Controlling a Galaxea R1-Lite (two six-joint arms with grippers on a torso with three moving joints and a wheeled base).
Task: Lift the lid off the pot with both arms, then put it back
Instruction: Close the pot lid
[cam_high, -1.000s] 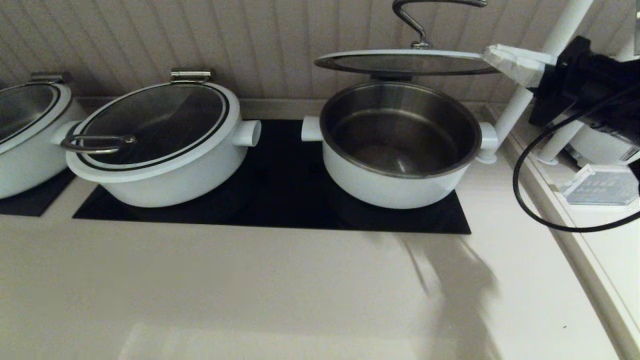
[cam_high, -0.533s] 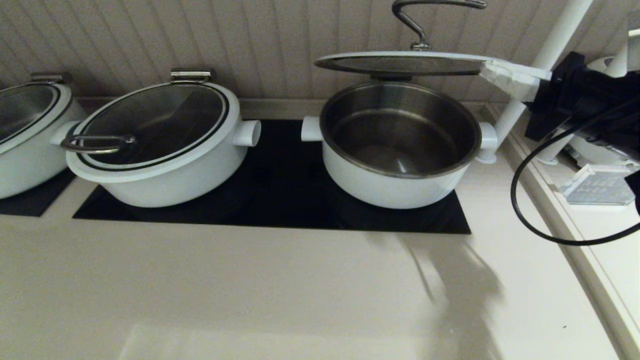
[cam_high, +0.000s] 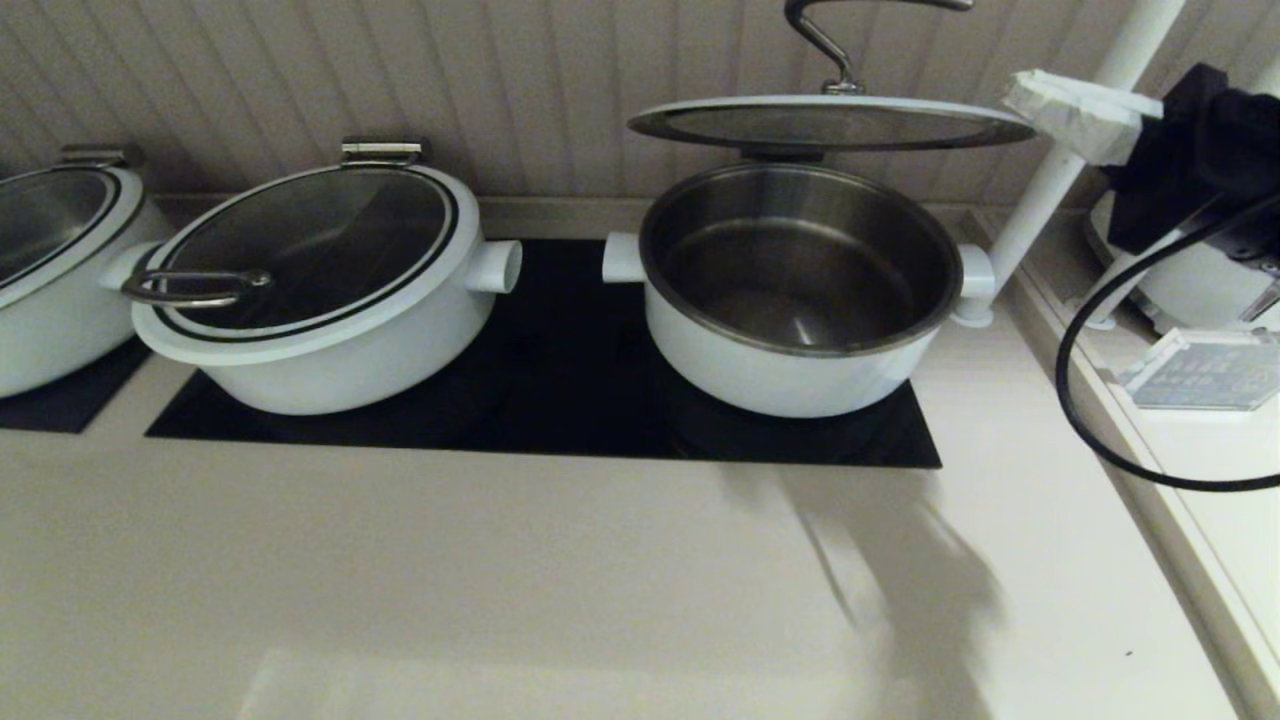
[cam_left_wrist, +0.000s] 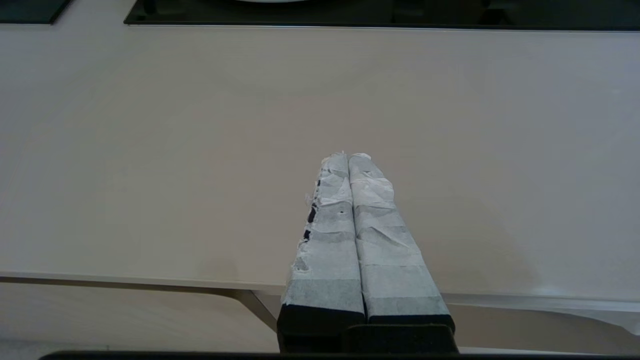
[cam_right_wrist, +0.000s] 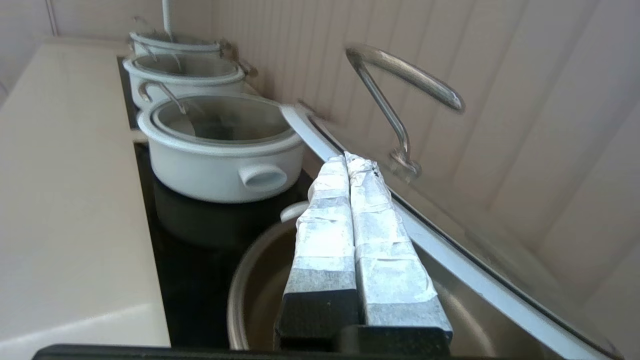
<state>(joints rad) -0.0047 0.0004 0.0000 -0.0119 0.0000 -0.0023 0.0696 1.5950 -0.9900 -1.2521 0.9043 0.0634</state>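
Observation:
The pot (cam_high: 790, 370) stands on the right of the black cooktop with its steel bowl bare. Its lid (cam_high: 830, 125) is swung up on the rear hinge and stands roughly level above the pot, bar handle (cam_high: 830, 40) on top. My right gripper (cam_high: 1015, 88) is shut and empty, just right of the lid's right edge and slightly above it. In the right wrist view the fingertips (cam_right_wrist: 345, 159) lie against the lid's white rim (cam_right_wrist: 450, 270), above the pot (cam_right_wrist: 245, 300); I cannot tell whether they touch. My left gripper (cam_left_wrist: 346, 156) is shut and empty over the bare counter.
A similar white pot with a loop-handled lid (cam_high: 320, 290) sits on the left of the cooktop (cam_high: 560, 400), another pot (cam_high: 50, 270) further left. A white post (cam_high: 1060, 170) and a hanging black cable (cam_high: 1080, 420) are on the right. The wall is close behind.
My right gripper was at the lid's right edge, dipped under it, then drew off to the right and upward. The lid has stayed raised.

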